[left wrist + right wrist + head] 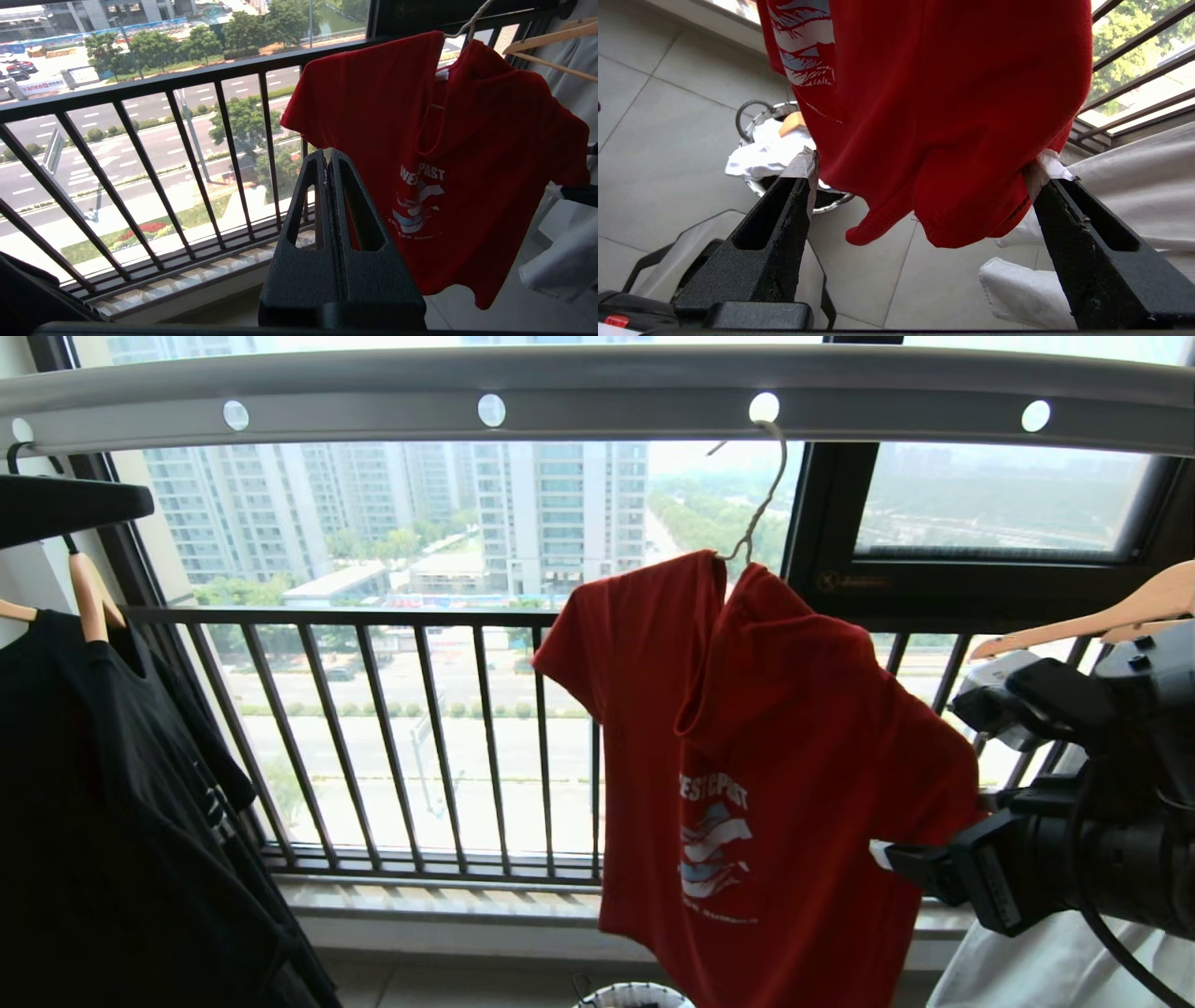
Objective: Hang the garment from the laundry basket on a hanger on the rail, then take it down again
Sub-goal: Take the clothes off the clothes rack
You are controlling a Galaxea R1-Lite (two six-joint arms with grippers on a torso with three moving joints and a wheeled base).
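The red garment [775,775] hangs on the cream hanger [761,504], whose hook sits in a hole of the grey rail [597,392]. My right gripper [924,161] is open wide at the shirt's lower right side, by the sleeve. The red cloth [952,116] droops between its taped fingertips [803,161] and touches one of them. In the head view this right gripper [924,775] reaches in from the right. My left gripper [327,154] is shut on nothing, well away from the garment [448,140]. The laundry basket [635,994] stands on the floor below; its rim [833,201] shows behind the shirt.
A black T-shirt [93,784] hangs on a wooden hanger at the left. Another wooden hanger [1102,616] and a white garment [1027,961] are at the right. The dark railing [392,737] runs behind. White cloth [761,154] lies in the basket.
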